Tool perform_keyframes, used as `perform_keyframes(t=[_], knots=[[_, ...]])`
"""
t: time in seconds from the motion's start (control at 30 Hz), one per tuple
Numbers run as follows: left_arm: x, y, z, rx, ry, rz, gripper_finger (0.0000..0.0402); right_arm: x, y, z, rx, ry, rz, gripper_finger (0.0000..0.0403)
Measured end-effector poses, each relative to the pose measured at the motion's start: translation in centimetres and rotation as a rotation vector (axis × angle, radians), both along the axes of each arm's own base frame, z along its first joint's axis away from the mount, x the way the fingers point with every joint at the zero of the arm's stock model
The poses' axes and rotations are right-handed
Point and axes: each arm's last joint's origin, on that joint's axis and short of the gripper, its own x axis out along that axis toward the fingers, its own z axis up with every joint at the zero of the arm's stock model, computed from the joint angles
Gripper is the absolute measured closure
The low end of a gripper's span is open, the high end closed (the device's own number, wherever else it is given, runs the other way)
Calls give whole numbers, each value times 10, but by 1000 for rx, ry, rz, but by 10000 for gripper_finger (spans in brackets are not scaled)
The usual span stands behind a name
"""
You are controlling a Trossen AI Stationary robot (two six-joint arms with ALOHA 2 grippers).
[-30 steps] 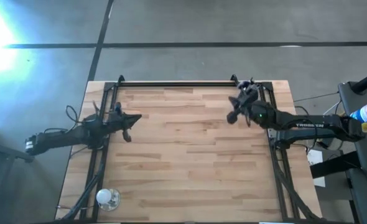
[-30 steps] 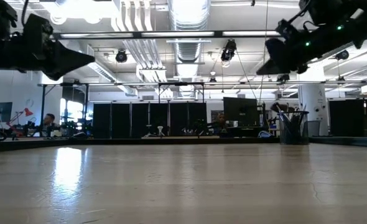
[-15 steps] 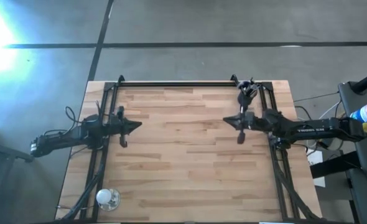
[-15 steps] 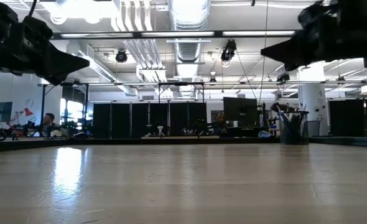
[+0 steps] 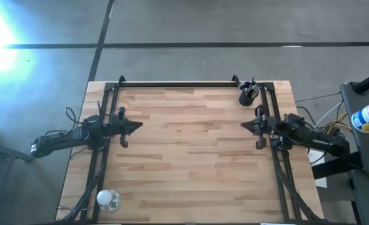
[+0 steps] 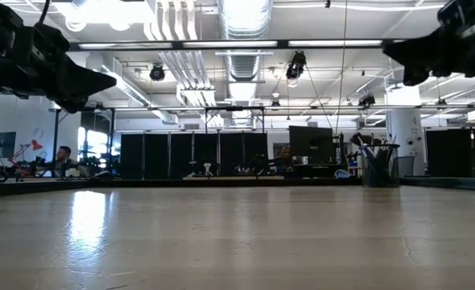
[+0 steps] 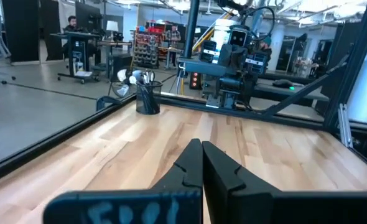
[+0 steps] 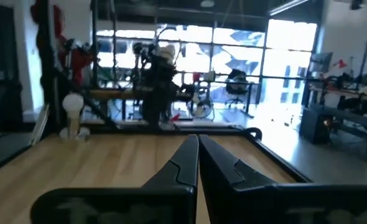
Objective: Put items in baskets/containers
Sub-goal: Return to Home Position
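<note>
Right gripper [image 8: 198, 142] jaws pressed together above table [image 8: 102, 155].

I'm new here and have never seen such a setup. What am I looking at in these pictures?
It is a robot with two dark arms at a wooden table. One camera looks straight down, one sits at table-top height, one rides on each wrist. The left gripper and right gripper are both shut, holding nothing. A dark cup in a corner by the right arm holds pens and similar desk tools. A clear glass object stands in the opposite corner, by the left arm.
</note>
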Motion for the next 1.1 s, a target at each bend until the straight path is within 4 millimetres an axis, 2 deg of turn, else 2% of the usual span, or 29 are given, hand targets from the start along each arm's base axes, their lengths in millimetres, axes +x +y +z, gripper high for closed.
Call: perform_keyframes(t=[0.07, 0.23, 0.37, 0.47, 0.67, 1.1], knots=[[0, 0, 0, -8, -2, 4, 401, -1, -1, 3, 10, -1, -26, 395], [0, 1, -1, -43, -7, 20, 401, 5, -5, -15, 99, 73, -125, 395], [-1, 5, 0, -60, -25, 102, 401, 5, -8, -17, 128, 89, -220, 395], [-1, 8, 0, -101, -48, 158, 401, 5, -7, -16, 128, 74, -210, 394], [-1, 8, 0, -119, -50, 159, 401, 5, -7, -21, 140, 131, -212, 394], [-1, 8, 2, -118, -66, 163, 401, 6, -8, -22, 141, 137, -216, 394]])
